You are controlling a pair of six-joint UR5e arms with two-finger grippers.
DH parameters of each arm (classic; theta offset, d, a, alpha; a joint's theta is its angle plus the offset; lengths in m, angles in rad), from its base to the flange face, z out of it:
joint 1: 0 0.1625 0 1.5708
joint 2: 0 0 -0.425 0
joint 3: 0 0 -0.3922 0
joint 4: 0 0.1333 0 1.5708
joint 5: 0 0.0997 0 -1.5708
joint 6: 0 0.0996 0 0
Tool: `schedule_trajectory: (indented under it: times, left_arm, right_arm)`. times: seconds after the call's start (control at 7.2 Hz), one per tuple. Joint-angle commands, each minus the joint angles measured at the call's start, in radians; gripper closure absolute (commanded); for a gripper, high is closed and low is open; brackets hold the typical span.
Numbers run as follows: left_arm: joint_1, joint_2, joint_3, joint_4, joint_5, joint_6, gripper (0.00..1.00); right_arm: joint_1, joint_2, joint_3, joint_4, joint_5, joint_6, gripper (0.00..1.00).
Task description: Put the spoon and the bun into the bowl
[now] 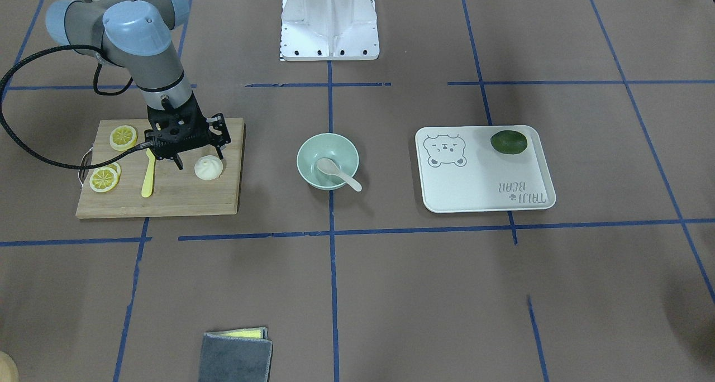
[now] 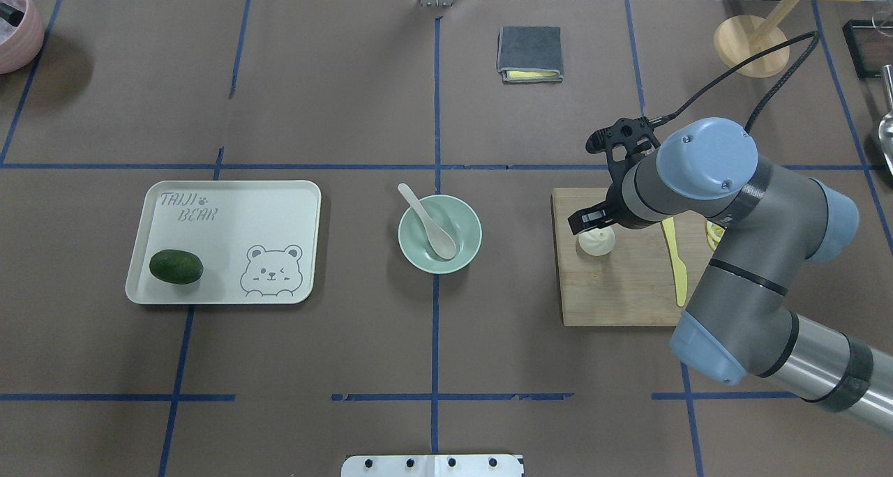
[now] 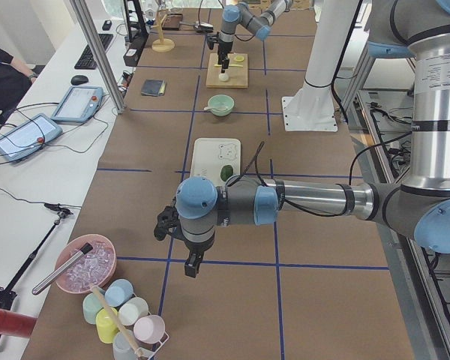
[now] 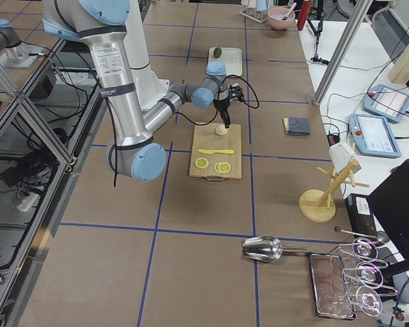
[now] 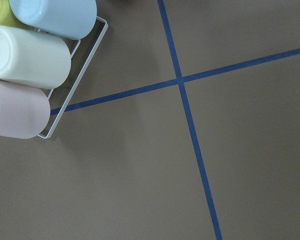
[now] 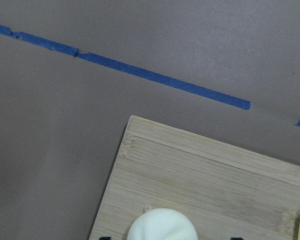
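Right end effector [image 1: 200,160] spread over pleated white bun [image 1: 208,168]; left end effector [image 3: 190,264] unclear.

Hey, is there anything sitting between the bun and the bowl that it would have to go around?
Nothing visible does. The bun sits on the cutting board with the open right gripper over it, and only bare table lies between the board and the bowl.

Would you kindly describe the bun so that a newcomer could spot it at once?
Find the wooden cutting board on the robot's right side of the table. On its half nearer the mint bowl sits the bun: the only white, domed, pleated thing there, unlike the flat yellow lemon slices and yellow knife.
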Motion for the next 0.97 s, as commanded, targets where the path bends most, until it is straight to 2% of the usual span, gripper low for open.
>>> schedule_trajectory:
  times: [0.0, 0.28, 0.42, 0.56, 0.83]
  left_arm:
    - [0.001, 0.0, -0.003, -0.002, 0.001, 0.0, 0.0]
    - [0.001, -0.001, -0.003, -0.002, 0.001, 0.0, 0.0]
    - [0.001, -0.001, -0.003, -0.002, 0.001, 0.0, 0.0]
    - [0.001, -0.001, -0.003, -0.002, 0.001, 0.0, 0.0]
    - [0.001, -0.001, -0.003, -0.002, 0.001, 0.0, 0.0]
  right_arm:
    - [-0.014, 0.003, -0.029, 0.0, -0.001, 0.0, 0.23]
    - [-0.025, 0.003, -0.031, 0.0, -0.003, 0.0, 0.28]
    - [-0.029, 0.003, -0.031, -0.001, -0.003, 0.002, 0.37]
    - [-0.032, 0.003, -0.031, -0.003, -0.003, 0.002, 0.5]
    - [-0.037, 0.003, -0.055, 0.0, -0.003, 0.002, 0.51]
